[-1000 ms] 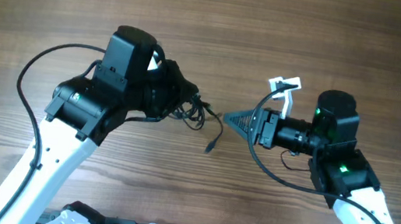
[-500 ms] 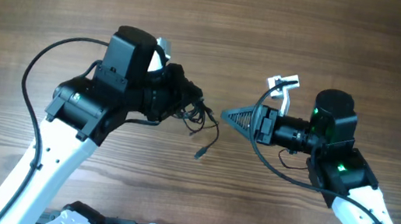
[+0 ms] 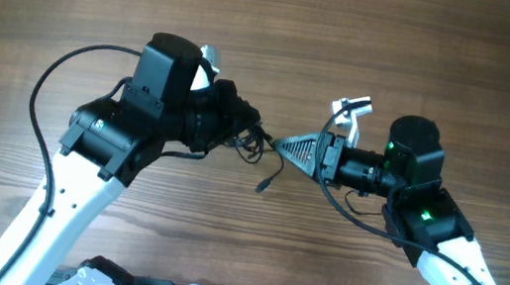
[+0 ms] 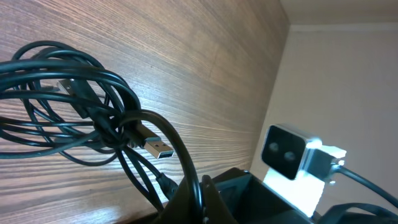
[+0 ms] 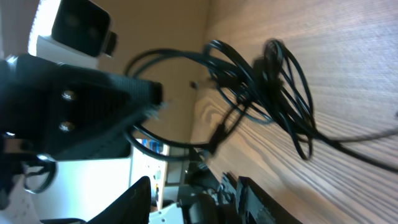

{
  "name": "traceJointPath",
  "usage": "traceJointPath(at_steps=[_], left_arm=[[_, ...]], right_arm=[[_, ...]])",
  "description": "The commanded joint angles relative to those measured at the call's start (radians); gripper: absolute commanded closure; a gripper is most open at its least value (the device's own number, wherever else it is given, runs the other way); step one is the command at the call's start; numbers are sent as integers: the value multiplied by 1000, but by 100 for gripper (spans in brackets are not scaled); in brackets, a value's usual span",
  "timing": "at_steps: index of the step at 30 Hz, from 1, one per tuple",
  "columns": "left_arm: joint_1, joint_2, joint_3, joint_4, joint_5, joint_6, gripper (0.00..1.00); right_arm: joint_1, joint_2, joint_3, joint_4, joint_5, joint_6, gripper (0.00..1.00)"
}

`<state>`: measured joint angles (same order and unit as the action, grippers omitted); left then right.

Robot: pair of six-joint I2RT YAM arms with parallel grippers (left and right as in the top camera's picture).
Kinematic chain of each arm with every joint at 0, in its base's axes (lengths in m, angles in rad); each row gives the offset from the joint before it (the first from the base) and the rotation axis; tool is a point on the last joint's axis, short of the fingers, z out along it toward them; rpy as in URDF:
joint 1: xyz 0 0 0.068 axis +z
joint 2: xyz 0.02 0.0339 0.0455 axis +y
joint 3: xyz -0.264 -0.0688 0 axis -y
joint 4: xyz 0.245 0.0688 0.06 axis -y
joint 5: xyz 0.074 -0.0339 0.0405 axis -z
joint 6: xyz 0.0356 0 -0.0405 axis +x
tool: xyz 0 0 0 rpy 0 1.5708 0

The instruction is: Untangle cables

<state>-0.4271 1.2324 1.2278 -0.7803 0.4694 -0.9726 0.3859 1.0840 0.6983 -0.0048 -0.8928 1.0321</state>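
The thin dark grey cables (image 4: 93,112) form one knotted bundle over the middle of the brown wooden tabletop (image 3: 399,43). The left pincer (image 3: 237,125) is clenched on a strand, and the right pincer (image 3: 286,147) hovers released just right of the bundle. No cable is freed yet.

Tangle of cables (image 3: 251,142): thin, dark grey-black cords snarled into one loose bundle near the middle of the table (image 3: 370,39). From overhead it reads as a small dark knot. One free strand trails out toward the near edge, curving down to a small plug end (image 3: 262,186) that lies apart from the knot.

Left wrist view: wide overlapping loops crossing at a tight cluster. A flat silvery USB-type plug (image 4: 159,149) pokes out of it. One strand arcs from the cluster into the closed tips of the left gripper (image 4: 198,200).

Right wrist view: same loops, one rising off the wood, another strand hanging above the surface.
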Motion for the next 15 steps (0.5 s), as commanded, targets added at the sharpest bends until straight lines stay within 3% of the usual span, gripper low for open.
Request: traceJointPath(at_steps=[1, 15], left_arm=[[-3, -2, 2, 2, 24, 23, 96], [-3, -2, 2, 14, 24, -30, 96]], right_arm=[[4, 12, 13, 32, 16, 76, 55], [4, 98, 13, 5, 33, 132, 51]])
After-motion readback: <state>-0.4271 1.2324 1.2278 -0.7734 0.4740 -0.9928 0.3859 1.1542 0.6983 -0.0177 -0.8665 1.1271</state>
